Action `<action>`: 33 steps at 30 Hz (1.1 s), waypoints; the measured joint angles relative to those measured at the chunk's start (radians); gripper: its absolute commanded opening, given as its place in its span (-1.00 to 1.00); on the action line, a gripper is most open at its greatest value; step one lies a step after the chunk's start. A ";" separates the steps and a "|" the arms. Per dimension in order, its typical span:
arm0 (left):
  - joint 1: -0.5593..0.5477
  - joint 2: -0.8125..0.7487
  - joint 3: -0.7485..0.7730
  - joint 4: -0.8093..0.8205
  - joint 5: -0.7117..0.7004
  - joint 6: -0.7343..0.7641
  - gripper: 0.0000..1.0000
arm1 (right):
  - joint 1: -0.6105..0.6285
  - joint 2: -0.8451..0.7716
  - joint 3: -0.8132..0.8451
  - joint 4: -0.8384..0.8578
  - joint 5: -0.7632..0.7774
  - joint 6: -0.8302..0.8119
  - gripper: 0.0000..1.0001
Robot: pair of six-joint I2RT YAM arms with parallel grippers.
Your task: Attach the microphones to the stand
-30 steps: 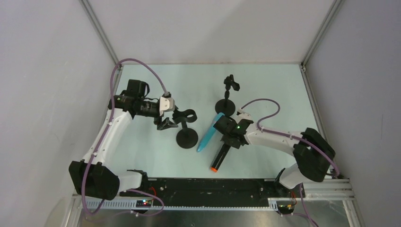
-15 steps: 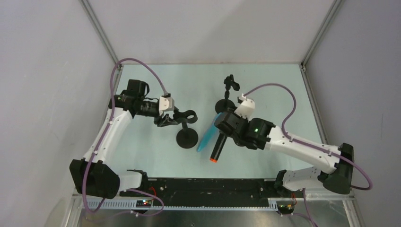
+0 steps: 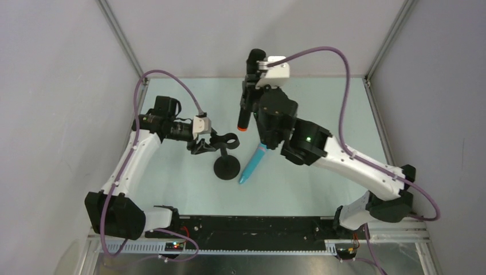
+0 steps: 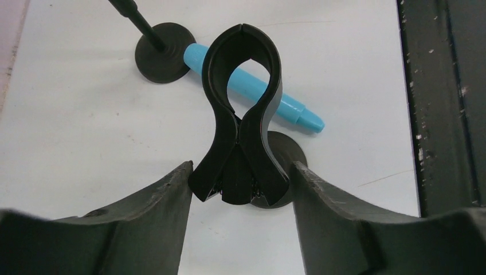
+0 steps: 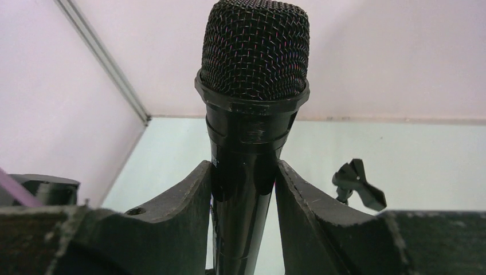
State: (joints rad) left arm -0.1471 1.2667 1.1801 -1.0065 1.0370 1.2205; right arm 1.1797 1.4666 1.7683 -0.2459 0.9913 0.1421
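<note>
Black microphone [image 3: 245, 100] held head-up above the table [image 3: 321, 97], clamped between right gripper [image 5: 243, 189] fingers; left gripper [image 4: 240, 172] fingers pinch the clip [image 4: 238, 149] of the stand [image 3: 227, 167].

One microphone [image 3: 252, 163] flat on table [image 3: 189, 183], just right of stand [image 3: 227, 168].

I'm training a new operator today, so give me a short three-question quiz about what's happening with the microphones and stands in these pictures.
1. True or false: the blue microphone is clipped into a stand.
2. Which pincer holds the black microphone? A left, B right, C neither.
3. Fill in: the left pincer grips the near stand by its ____.
Key: 1 false, it lies on the table; 2 B, the right pincer; 3 clip.
</note>
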 measured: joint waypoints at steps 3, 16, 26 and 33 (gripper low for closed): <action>0.000 0.004 0.000 0.002 -0.011 0.006 0.98 | -0.008 0.055 0.016 0.039 -0.001 -0.074 -1.00; 0.072 0.007 -0.024 0.000 0.016 0.021 0.99 | -0.015 0.067 0.016 0.033 0.000 -0.116 -1.00; 0.196 -0.015 -0.125 0.000 0.146 0.065 0.99 | -0.015 0.067 0.016 0.019 0.003 -0.108 -1.00; 0.197 -0.006 -0.127 -0.005 0.198 0.081 0.99 | -0.015 0.066 0.016 -0.007 0.011 -0.086 -1.00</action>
State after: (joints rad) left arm 0.0502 1.2606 1.0534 -1.0119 1.2346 1.3018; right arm 1.1648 1.5330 1.7847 -0.2531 1.0023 0.0559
